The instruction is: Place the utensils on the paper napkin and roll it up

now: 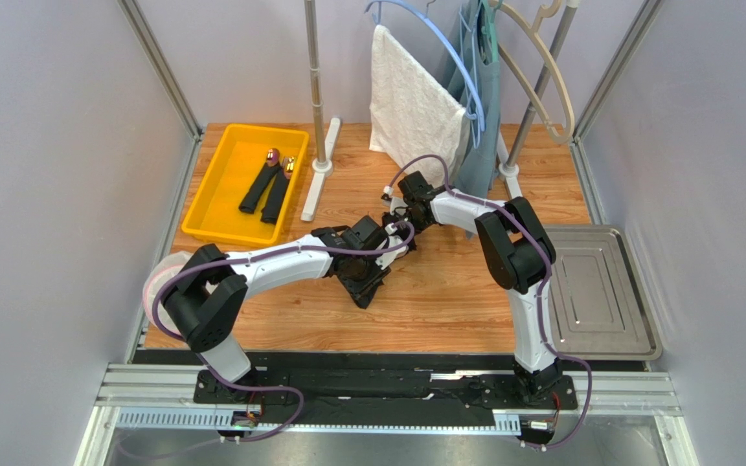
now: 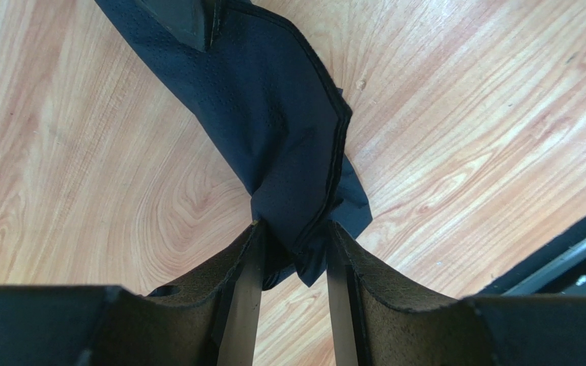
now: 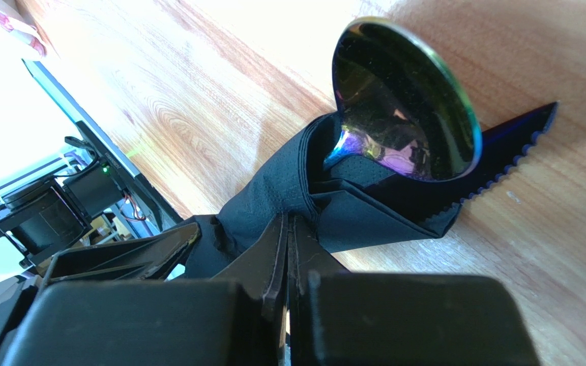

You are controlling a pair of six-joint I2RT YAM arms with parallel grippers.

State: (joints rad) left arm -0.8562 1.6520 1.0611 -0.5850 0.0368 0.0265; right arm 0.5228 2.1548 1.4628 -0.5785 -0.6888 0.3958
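**Item: utensil roll, nearly finished, held at one end**

Found paper napkin already wound into a tight tube round the utensils, at mid-table between the two arms. Noted iridescent spoon head and serrated blue blade poking out of one end, w/ handles hidden inside the wrap. Logged right gripper pressed together on a fold nr the spoon end. Logged left gripper part open over the bunched tail at the opp. end, w/ a loose corner sticking out past the fingers. Judged placing done and rolling approx. complete. Left to do, prob.: tuck tail, set bundle down, let go. Couldn't tell whether bundle rested on the wood or hung just above it.

Recorded wooden tabletop under all. Counted two similar black bundles in yellow bin at far left, well apart from the grippers. Listed steel tray at right edge. Listed white towel and grey-blue garment hung on rack at back. Noted plain grey walls on three sides and metal rail w/ arm bases at near edge.
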